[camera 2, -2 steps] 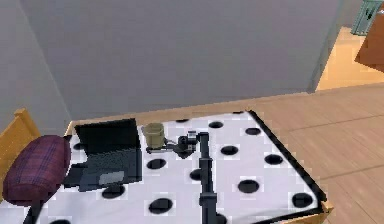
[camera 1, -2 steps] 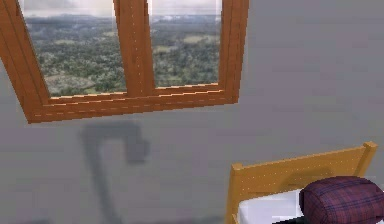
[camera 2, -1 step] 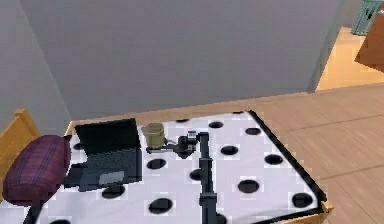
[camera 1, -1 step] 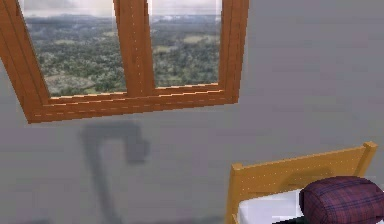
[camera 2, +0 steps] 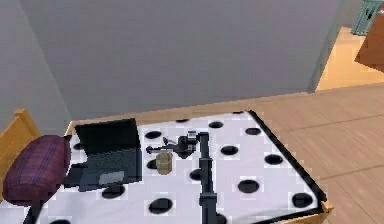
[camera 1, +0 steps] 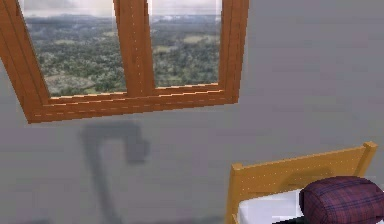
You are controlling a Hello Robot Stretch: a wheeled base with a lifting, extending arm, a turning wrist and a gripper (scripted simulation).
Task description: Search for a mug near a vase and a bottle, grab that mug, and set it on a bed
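A bed (camera 2: 262,165) with a white, black-dotted cover spreads across the arm side view's lower half. My arm reaches out over it, and the gripper (camera 2: 166,150) sits near the cover's middle. A small tan blob, perhaps the mug (camera 2: 163,161), lies at the gripper's far end against the cover. I cannot tell whether the gripper holds it or whether it rests on the bed. In the forward view's lower right corner stand the bed's wooden headboard (camera 1: 300,172) and a dark plaid pillow (camera 1: 342,200).
An open black laptop (camera 2: 106,148) lies on the bed left of the gripper, and the plaid pillow (camera 2: 38,168) is by the headboard (camera 2: 14,135). A wood-framed window (camera 1: 135,55) is set in the grey wall ahead. Wooden floor (camera 2: 330,120) runs right of the bed.
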